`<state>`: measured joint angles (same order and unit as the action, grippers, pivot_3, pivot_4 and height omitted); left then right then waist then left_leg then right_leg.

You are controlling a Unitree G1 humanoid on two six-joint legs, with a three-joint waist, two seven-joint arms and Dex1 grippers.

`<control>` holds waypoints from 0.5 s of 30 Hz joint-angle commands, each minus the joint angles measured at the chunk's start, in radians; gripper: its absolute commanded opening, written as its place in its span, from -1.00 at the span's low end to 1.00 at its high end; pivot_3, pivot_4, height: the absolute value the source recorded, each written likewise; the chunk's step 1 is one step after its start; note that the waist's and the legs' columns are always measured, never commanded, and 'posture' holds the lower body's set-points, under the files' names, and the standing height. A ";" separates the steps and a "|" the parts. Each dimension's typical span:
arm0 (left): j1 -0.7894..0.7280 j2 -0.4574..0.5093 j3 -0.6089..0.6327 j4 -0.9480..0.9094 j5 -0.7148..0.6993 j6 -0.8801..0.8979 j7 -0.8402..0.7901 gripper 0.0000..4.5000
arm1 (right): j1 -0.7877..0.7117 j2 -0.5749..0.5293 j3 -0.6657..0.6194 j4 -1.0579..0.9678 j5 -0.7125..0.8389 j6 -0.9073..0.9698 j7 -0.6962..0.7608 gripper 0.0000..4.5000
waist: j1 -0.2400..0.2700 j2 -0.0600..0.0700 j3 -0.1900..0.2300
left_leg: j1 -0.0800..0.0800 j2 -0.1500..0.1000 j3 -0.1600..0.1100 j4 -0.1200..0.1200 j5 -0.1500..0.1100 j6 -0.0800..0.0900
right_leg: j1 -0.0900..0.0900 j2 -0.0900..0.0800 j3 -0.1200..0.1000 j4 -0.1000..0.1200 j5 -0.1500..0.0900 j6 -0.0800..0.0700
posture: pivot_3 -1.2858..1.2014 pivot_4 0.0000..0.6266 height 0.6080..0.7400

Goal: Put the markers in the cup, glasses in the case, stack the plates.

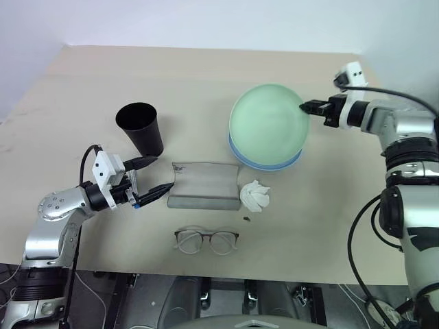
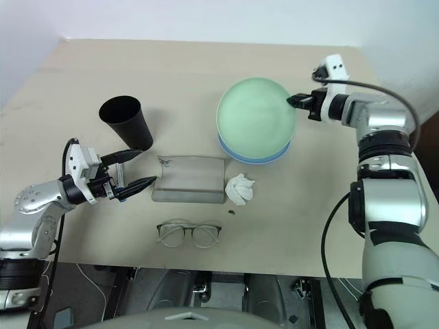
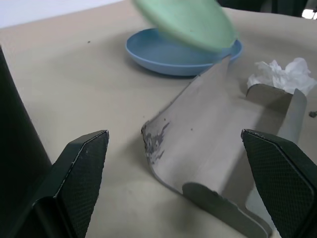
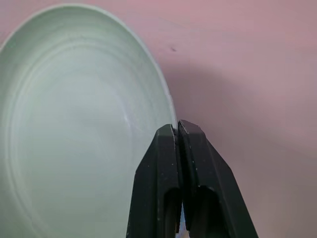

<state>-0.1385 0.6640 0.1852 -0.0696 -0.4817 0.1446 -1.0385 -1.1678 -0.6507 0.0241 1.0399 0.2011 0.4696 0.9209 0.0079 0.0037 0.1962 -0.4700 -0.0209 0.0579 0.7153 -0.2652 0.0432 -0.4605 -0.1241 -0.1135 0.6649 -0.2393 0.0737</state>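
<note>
Right wrist view has my right claw (image 4: pixel 177 130) clamped on the green plate's (image 1: pixel 269 124) rim, held tilted over the blue plate (image 3: pixel 168 53); my left claw (image 1: pixel 152 176) gapes wide between the cup (image 1: pixel 140 127) and the open case (image 1: pixel 204 186); a tissue (image 1: pixel 255 195) lies beside the case; glasses (image 1: pixel 206 240) sit nearer me on the table (image 1: pixel 82 89).

I note a crumpled white tissue (image 1: pixel 254 195) on the beige table (image 1: pixel 82 96), right of the table's middle and nearer its front edge than its back. A tiny dark speck (image 1: pixel 245 218) lies just front-left of the tissue.
</note>
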 commanded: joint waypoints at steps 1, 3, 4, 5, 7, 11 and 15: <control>0.010 0.014 0.032 -0.068 -0.016 0.012 0.022 1.00 | -0.035 0.021 0.033 0.064 -0.079 -0.074 0.000 -0.98 | -0.002 0.000 0.000 | 0.000 0.000 0.000 0.000 0.000 0.000 | 0.000 0.000 0.000 0.000 0.000 0.000 | 0.03 -0.52 0.11; 0.013 0.014 0.032 -0.080 -0.018 0.020 0.032 1.00 | -0.042 0.030 0.031 0.080 -0.091 -0.088 0.027 -0.98 | -0.004 0.000 0.000 | 0.000 0.000 0.000 0.001 0.000 0.000 | 0.000 0.001 0.000 0.001 0.000 0.000 | 0.03 -0.52 0.11; 0.015 0.015 0.034 -0.084 -0.018 0.022 0.035 1.00 | -0.048 0.037 0.028 0.087 -0.096 -0.090 0.027 -0.98 | -0.005 0.000 0.000 | 0.001 0.000 0.000 0.001 0.000 0.000 | 0.000 0.001 0.000 0.002 0.000 0.000 | 0.03 -0.52 0.11; 0.016 0.016 0.036 -0.089 -0.018 0.026 0.039 1.00 | -0.055 0.042 0.027 0.096 -0.103 -0.087 0.025 -0.98 | -0.008 0.000 0.000 | 0.001 0.000 0.000 0.001 0.000 0.000 | 0.000 0.001 0.000 0.002 0.000 0.001 | 0.03 -0.52 0.11; 0.018 0.017 0.037 -0.099 -0.018 0.033 0.045 1.00 | -0.061 0.047 0.035 0.108 -0.124 -0.089 0.024 -0.98 | -0.011 0.000 0.000 | 0.002 0.000 0.000 0.001 0.001 0.000 | 0.001 0.002 0.000 0.002 0.001 0.001 | 0.03 -0.52 0.11; 0.015 0.022 0.039 -0.104 -0.020 0.043 0.050 1.00 | -0.068 0.060 0.018 0.120 -0.143 -0.119 -0.016 -0.89 | -0.021 0.000 0.000 | 0.003 0.000 0.001 0.001 0.001 0.000 | 0.003 0.002 0.000 0.003 0.001 0.001 | 0.03 -0.52 0.11; 0.007 0.025 0.036 -0.102 -0.020 0.046 0.052 1.00 | -0.081 0.063 0.014 0.135 -0.160 -0.105 -0.039 -0.40 | -0.022 0.000 0.000 | 0.004 0.001 0.001 0.001 0.001 0.000 | 0.002 0.002 0.001 0.004 0.001 0.001 | 0.03 -0.52 0.11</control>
<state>-0.1227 0.6736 0.1940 -0.1339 -0.4883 0.1911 -0.9894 -1.2056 -0.5853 0.0549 1.1805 0.0450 0.3658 0.8834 -0.0138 0.0040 0.1963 -0.4660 -0.0203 0.0595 0.7159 -0.2643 0.0429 -0.4584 -0.1220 -0.1124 0.6690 -0.2387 0.0750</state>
